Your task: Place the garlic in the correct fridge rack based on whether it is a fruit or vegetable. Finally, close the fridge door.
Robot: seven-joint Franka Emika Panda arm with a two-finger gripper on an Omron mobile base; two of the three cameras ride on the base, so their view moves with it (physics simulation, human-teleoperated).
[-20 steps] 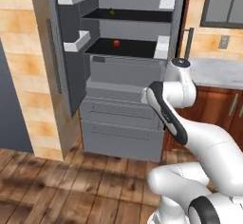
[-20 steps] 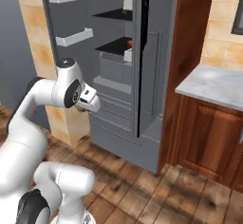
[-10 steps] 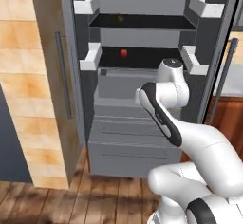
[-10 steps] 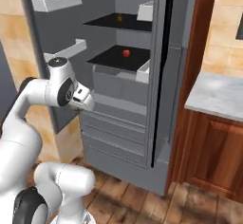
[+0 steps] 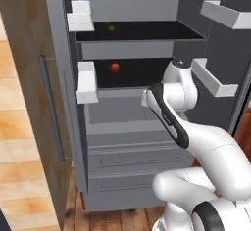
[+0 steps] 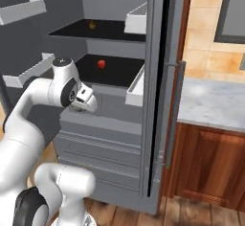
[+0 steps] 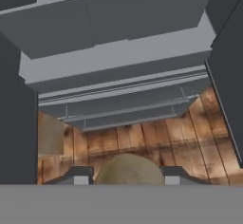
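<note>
Two black shelves sit inside the open grey fridge (image 5: 147, 127), whose grey drawer fronts (image 7: 114, 83) stack below them above the wooden floor (image 7: 156, 144). White door bins (image 5: 87, 82) line the open doors on both sides. The fridge rack (image 5: 142, 31), the higher shelf, carries a small dull yellowish item (image 5: 111, 28) near its back, too small to identify. The lower shelf (image 6: 115, 72) holds a small bright red round fruit (image 5: 114, 67). The white arm rises in front of the drawers with its hand at about the level of the lower shelf's front edge. The gripper (image 7: 124, 176) points down toward the drawers and floor, its two dark fingertips pressed against either side of the garlic (image 7: 127, 169), a rounded tan lump clamped between them at the bottom of the hand view.
</note>
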